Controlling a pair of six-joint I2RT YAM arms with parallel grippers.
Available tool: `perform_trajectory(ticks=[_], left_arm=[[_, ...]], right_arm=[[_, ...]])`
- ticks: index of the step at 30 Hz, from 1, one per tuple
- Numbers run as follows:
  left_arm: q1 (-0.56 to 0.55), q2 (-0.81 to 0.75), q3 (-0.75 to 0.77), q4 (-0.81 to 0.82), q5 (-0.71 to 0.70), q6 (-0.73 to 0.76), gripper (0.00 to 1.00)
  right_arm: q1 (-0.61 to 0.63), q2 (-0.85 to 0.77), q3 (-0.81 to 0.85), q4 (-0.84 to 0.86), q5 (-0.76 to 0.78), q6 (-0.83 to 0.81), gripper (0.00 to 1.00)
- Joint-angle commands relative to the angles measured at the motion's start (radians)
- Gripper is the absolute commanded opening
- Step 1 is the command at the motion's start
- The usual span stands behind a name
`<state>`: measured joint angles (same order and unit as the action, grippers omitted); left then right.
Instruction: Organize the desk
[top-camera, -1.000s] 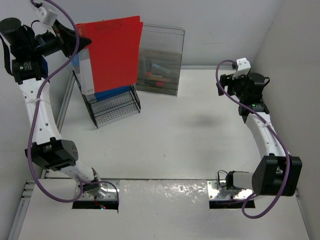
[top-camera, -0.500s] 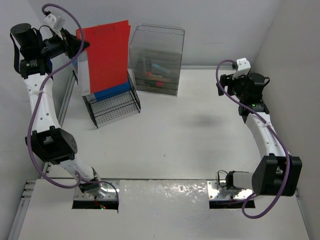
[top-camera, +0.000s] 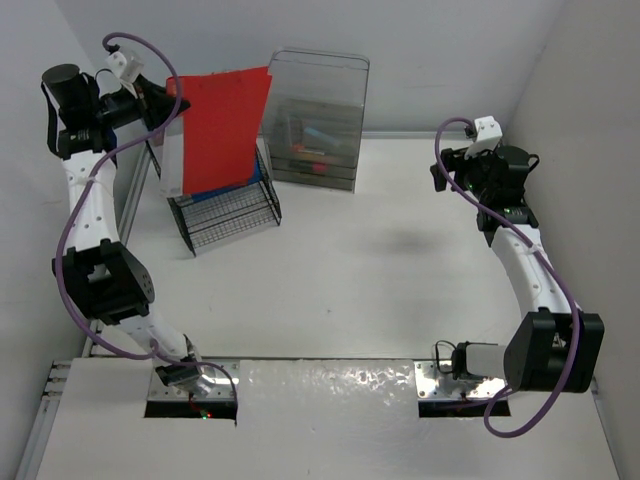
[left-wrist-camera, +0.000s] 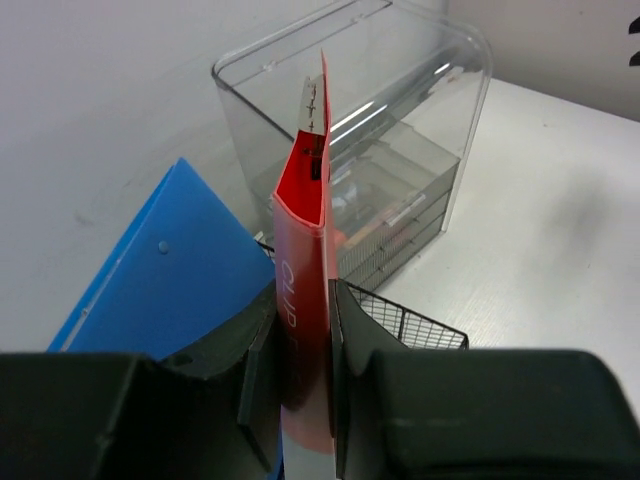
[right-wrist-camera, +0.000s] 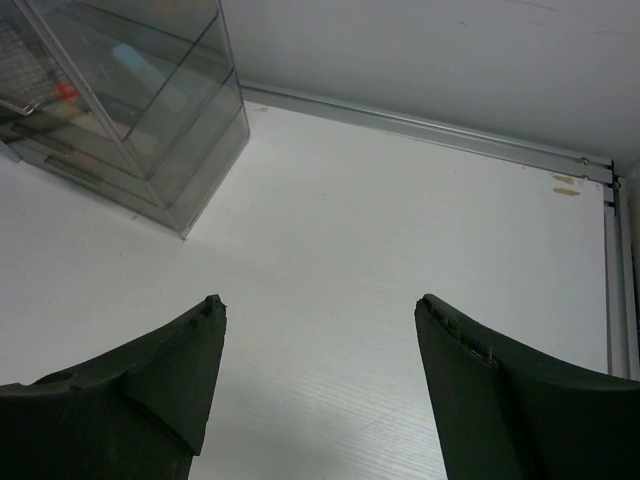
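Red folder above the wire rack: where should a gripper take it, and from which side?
Pinch the red folder by its left edge, across the flat faces, coming from the left as the left gripper does. It stands upright and thin, edge-on to that arm.

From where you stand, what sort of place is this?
Probably a robot test cell staged as an office desk: a white desk walled by bare panels, robot arms bolted at its near edge, plus a wire rack holding folders and a clear drawer box.

Red folder (top-camera: 225, 125) in left gripper (top-camera: 166, 100) above black wire rack (top-camera: 232, 212)
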<state>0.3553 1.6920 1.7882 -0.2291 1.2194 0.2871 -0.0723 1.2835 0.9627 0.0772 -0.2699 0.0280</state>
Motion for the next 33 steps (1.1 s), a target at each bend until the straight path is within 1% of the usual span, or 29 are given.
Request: perform_trajectory(ticks=[1,3,5,6,8,9,11,13,17,18,20,21,23,24,27,29,32,33], left_arm=[[0.011,0.029,-0.006,0.253,0.065,-0.044,0.00],[0.011,0.035,-0.009,0.304,0.068,-0.060,0.00],[0.011,0.035,-0.027,0.358,0.075,-0.113,0.00],[0.011,0.034,-0.033,0.416,0.080,-0.136,0.00],[0.013,0.028,-0.058,0.482,0.081,-0.216,0.00],[0.011,0.026,-0.062,0.549,0.083,-0.245,0.00],[0.011,0.029,-0.064,0.602,0.092,-0.337,0.00],[0.011,0.025,-0.066,0.652,0.109,-0.377,0.00],[0.027,0.009,-0.061,0.654,0.170,-0.347,0.00],[0.037,0.009,-0.055,0.652,0.208,-0.342,0.00],[0.045,0.014,-0.029,0.630,0.242,-0.318,0.00],[0.047,0.017,-0.018,0.572,0.291,-0.298,0.00],[0.047,0.018,0.000,0.478,0.336,-0.169,0.00],[0.045,0.012,-0.001,0.374,0.356,-0.055,0.00],[0.037,0.011,-0.007,0.245,0.353,0.090,0.00],[0.036,0.017,-0.009,0.234,0.354,0.109,0.00],[0.034,0.028,0.011,0.117,0.365,0.223,0.00],[0.036,0.029,0.020,0.055,0.370,0.253,0.00]], right_arm=[[0.011,-0.035,0.014,0.027,-0.003,0.024,0.74],[0.014,-0.044,0.011,0.027,-0.003,0.030,0.74],[0.017,-0.049,0.008,0.027,0.000,0.035,0.74],[0.019,-0.052,0.007,0.027,0.001,0.038,0.74],[0.022,-0.055,0.005,0.024,0.008,0.041,0.74],[0.025,-0.056,0.007,0.026,0.009,0.046,0.74],[0.029,-0.058,0.010,0.026,0.012,0.052,0.74],[0.034,-0.059,0.011,0.019,0.012,0.055,0.73],[0.039,-0.069,0.013,0.004,0.026,0.055,0.73],[0.039,-0.067,0.019,-0.007,0.032,0.053,0.73],[0.040,-0.062,0.036,-0.036,0.037,0.049,0.72],[0.042,-0.064,0.037,-0.036,0.034,0.047,0.72],[0.043,-0.070,0.033,-0.028,0.031,0.050,0.72],[0.045,-0.073,0.030,-0.027,0.031,0.050,0.72],[0.045,-0.081,0.027,-0.025,0.032,0.053,0.72],[0.048,-0.084,0.031,-0.030,0.031,0.053,0.72],[0.051,-0.093,0.031,-0.036,0.031,0.049,0.72],[0.051,-0.098,0.030,-0.036,0.034,0.050,0.72]])
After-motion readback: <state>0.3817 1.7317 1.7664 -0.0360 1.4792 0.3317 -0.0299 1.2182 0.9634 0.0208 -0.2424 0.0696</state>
